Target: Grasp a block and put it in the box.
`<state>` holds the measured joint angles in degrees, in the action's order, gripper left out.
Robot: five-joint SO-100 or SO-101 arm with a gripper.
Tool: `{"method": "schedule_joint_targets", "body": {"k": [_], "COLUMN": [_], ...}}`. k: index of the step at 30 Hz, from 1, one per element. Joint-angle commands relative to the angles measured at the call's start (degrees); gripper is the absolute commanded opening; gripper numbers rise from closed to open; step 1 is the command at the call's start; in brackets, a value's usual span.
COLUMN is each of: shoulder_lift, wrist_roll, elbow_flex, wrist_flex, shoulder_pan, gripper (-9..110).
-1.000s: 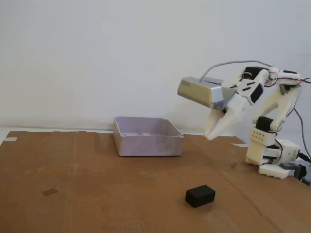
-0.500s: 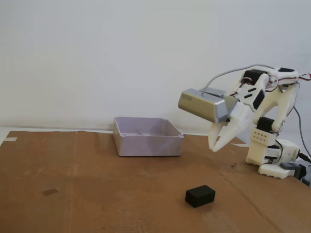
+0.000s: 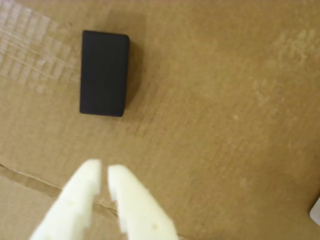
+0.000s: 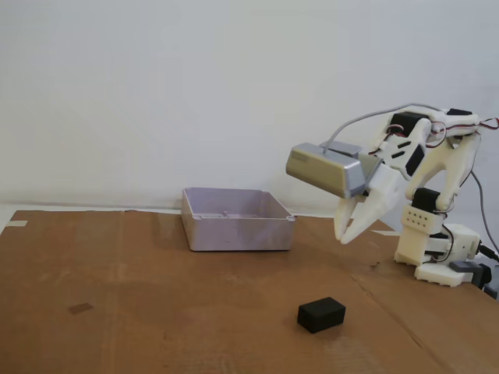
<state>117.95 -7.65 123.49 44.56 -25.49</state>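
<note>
Currently my gripper (image 3: 103, 172) hangs in the air with its two white fingers (image 3: 82, 192) nearly together, only a thin slit between the tips in the wrist view; nothing is held and nothing is touched. In the fixed view the gripper (image 4: 347, 234) points down and to the left, clear of the cardboard sheet (image 4: 156, 312), with the silver-grey camera module (image 4: 323, 170) sitting above it.

Taking the block (image 4: 320, 314) as my landmark: it lies flat on the cardboard, below the fingertips and slightly nearer the camera in the fixed view, well apart from them. In the wrist view the block (image 3: 104, 73) is ahead of the tips and slightly to the left, long side running away from me. The box (image 4: 236, 219) stands behind the block and to its left, open side up. The arm base (image 4: 440, 257) is to the block's right and further back.

Against the frame one second back, the gripper has come lower and tilted further down; against half a second back I see almost no change. Block and box are unmoved.
</note>
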Motion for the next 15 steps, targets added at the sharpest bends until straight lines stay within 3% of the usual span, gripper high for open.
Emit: {"method": "schedule_joint_targets", "body": {"k": [1, 8, 15], "shoulder_lift": [0.79, 0.62, -2.99], "wrist_roll": [0.00, -0.09, -0.35], "elbow_flex": [-7.03, -6.33, -6.94], "wrist_flex": [-0.70, -4.75, -5.45], "shoulder_pan": [0.18, 0.00, -1.85], "gripper": [0, 20, 30]}}
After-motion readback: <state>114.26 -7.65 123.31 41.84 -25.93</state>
